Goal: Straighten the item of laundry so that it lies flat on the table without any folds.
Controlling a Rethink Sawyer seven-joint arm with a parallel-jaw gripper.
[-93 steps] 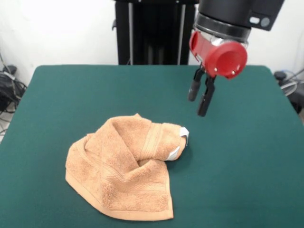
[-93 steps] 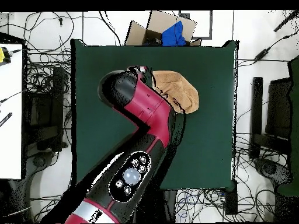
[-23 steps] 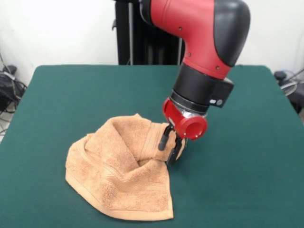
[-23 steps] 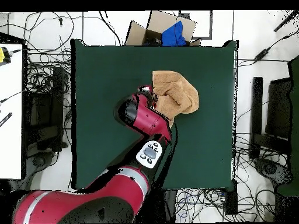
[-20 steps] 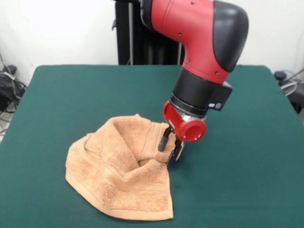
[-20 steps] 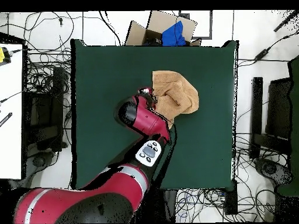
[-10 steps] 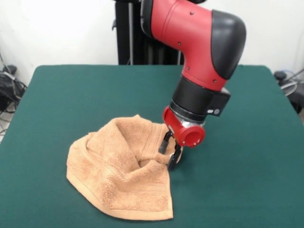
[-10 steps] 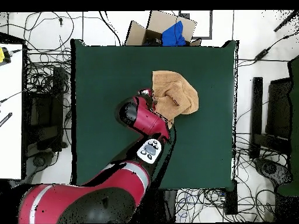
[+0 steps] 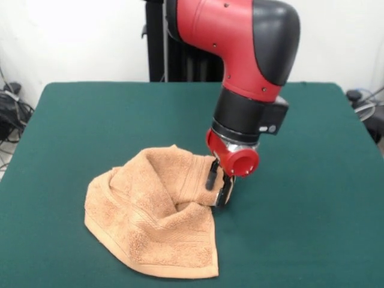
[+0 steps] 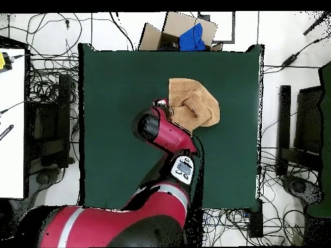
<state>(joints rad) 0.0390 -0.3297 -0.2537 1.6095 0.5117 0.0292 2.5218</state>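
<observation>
I saw the hand (image 9: 219, 185) pinching the crumpled towel (image 9: 153, 219) at one edge on the bench (image 9: 90, 114); no writing was readable.

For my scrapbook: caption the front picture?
Claw pinching the crumpled orange-tan terry towel on the dark green table.

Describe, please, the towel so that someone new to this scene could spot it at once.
Start from the dark green table and follow the red arm down to its gripper. The orange-tan terry towel lies crumpled beside it, one rolled corner between the jaws. It is the only thing lying on the table, with woven border bands along its edges.
</observation>
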